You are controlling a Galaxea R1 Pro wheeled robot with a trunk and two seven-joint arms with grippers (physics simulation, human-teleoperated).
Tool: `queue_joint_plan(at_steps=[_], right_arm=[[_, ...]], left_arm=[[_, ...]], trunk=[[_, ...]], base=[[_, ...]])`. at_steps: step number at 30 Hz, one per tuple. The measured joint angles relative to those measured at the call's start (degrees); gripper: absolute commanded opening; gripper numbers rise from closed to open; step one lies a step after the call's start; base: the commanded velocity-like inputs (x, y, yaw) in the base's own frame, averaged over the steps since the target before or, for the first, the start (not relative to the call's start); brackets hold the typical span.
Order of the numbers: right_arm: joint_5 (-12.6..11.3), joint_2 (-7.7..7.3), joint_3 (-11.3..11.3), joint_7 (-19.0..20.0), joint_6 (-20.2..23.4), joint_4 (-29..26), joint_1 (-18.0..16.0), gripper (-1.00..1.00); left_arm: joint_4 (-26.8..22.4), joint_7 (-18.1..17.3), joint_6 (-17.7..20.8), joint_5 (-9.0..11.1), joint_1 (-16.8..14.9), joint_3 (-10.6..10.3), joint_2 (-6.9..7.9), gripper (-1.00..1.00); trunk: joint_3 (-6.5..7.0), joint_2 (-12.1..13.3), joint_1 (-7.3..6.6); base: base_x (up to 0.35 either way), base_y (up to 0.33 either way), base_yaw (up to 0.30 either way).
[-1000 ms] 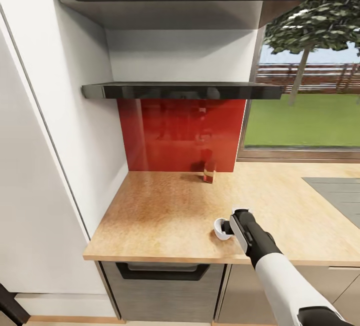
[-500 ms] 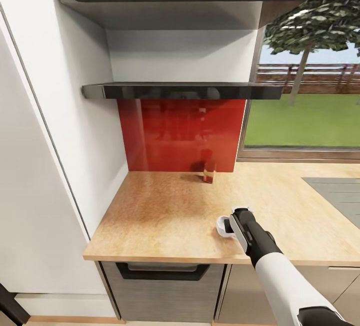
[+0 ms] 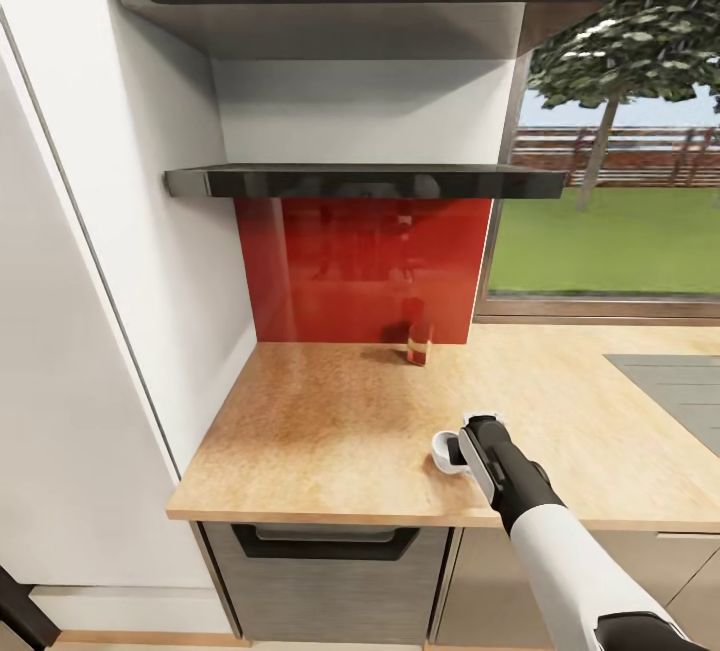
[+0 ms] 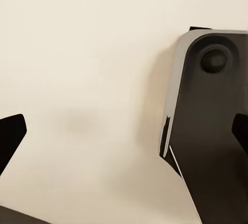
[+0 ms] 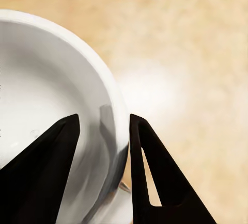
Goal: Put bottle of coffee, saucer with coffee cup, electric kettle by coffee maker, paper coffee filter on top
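Down at about 5 o'clock in the head view, the right hand [image 3: 462, 451] reaches in over the front part of the surface [image 3: 330, 431], its black wrist and white forearm running back toward the lower right corner. It has the cup [image 3: 447, 453] by the rim: the right wrist view shows one dark finger [image 5: 39, 172] inside the white bowl and the other outside against the wall, the pair nearly together with only the thin rim [image 5: 116, 131] between them. Whether the cup rests on the wood or hangs just above it is hard to tell from these angles.

Farther back, at about 12 o'clock from the cup, the bottle [image 3: 418, 343] stands upright near the red backsplash [image 3: 360, 271], well apart from the hand. Two dark shelves [image 3: 360, 179] sit above the backsplash. A corner of the grey sink [image 3: 680, 391] shows at 3 o'clock, and a window [image 3: 610, 211] with grass and a tree lies beyond it.

The left hand [image 4: 124, 131] faces a plain pale wall, fingers spread wide at the frame's edges and nothing between them; a dark rounded part [image 4: 206, 121] sits close by.
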Motion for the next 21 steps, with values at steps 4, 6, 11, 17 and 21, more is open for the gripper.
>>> queue_joint_plan(at_steps=[4, 6, 11, 17, 21], right_arm=[[-0.2, 0.0, 0.0, 0.0, 0.0, 0.0, 0.0, -1.0], [-0.2, 0.0, -0.1, -0.1, 0.0, 0.0, 0.0, -1.0], [-0.5, -0.03, -0.1, -0.2, 0.0, -0.3, 0.0, -1.0], [0.9, -0.16, -0.1, -0.2, 0.2, -4.4, 0.0, -1.0], [3.6, -0.69, -0.1, -0.4, 0.1, -7.9, 0.0, -1.0]], left_arm=[[0.0, 0.0, 0.0, 0.0, 0.0, -0.1, 0.0, 1.0], [0.0, 0.0, 0.0, 0.0, 0.0, -0.1, 0.0, 1.0], [0.0, 0.0, 0.0, 0.0, 0.0, -0.2, 0.0, 1.0], [-0.1, -0.1, -0.1, 0.0, 0.0, 0.1, -0.04, 1.0], [-0.5, -0.1, -0.3, 0.0, 0.0, 0.2, -0.29, 1.0]], trunk=[[0.0, 0.0, 0.0], [0.0, 0.0, 0.0], [-0.01, 0.0, 0.01], [-0.01, 0.0, 0.01], [-0.01, 0.0, 0.01]], base=[[0.0, 0.0, 0.0], [0.0, 0.0, 0.0], [0.0, 0.0, 0.0], [0.0, 0.0, 0.0], [0.0, 0.0, 0.0]])
